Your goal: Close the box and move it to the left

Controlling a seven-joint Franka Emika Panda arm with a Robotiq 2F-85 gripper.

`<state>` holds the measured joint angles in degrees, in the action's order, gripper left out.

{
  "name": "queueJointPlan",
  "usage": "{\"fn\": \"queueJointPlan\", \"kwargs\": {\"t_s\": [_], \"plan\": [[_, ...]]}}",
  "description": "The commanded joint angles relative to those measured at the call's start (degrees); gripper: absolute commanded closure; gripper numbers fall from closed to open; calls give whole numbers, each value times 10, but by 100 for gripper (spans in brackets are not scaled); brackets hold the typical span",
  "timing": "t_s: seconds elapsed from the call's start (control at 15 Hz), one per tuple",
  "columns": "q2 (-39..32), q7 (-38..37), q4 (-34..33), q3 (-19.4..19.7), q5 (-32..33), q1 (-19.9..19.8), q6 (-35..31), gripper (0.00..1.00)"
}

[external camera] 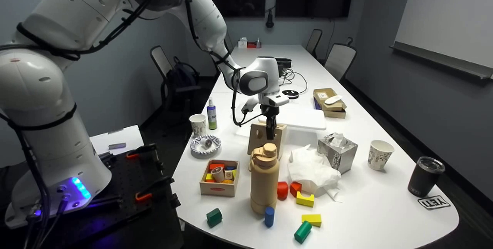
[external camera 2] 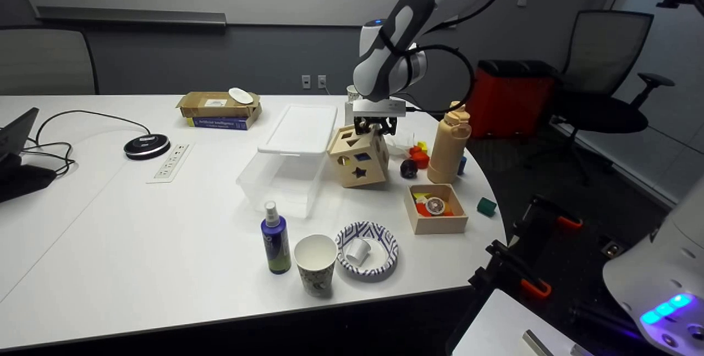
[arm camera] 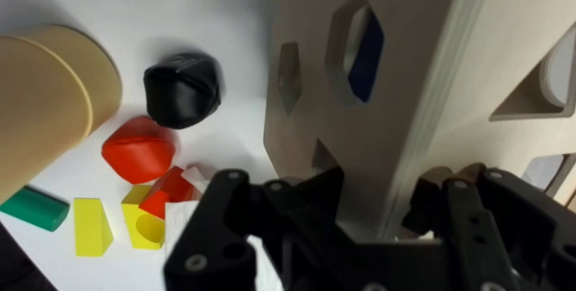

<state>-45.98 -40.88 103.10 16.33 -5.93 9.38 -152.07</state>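
The box is a pale wooden cube with shape-cut holes. It stands mid-table in both exterior views (external camera: 256, 147) (external camera 2: 374, 166), tilted to one side. In the wrist view the box (arm camera: 369, 147) fills the right half. My gripper is at its top edge in both exterior views (external camera: 271, 131) (external camera 2: 375, 125). In the wrist view my gripper (arm camera: 375, 196) straddles that edge, one finger on the holed side face and one at a cut-out in the top face. The fingers look closed on the edge; the exact contact is dark. I cannot tell how the lid stands.
A clear bin (external camera 2: 286, 180) with a white lid (external camera 2: 305, 127) stands beside the box. A tan bottle (external camera: 265, 183), white tissue paper (external camera: 314, 170), a tissue box (external camera: 339, 152) and a tray of blocks (external camera: 217, 190) are near. Loose blocks, a plate (external camera 2: 367, 248) and cups surround.
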Motion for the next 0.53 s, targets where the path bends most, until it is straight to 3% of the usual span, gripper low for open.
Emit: {"fn": "queueJointPlan", "kwargs": {"t_s": [0.0, 0.47], "plan": [[57, 7, 66, -4, 21, 7, 17, 100], [77, 31, 129, -37, 23, 7, -9, 100]]}}
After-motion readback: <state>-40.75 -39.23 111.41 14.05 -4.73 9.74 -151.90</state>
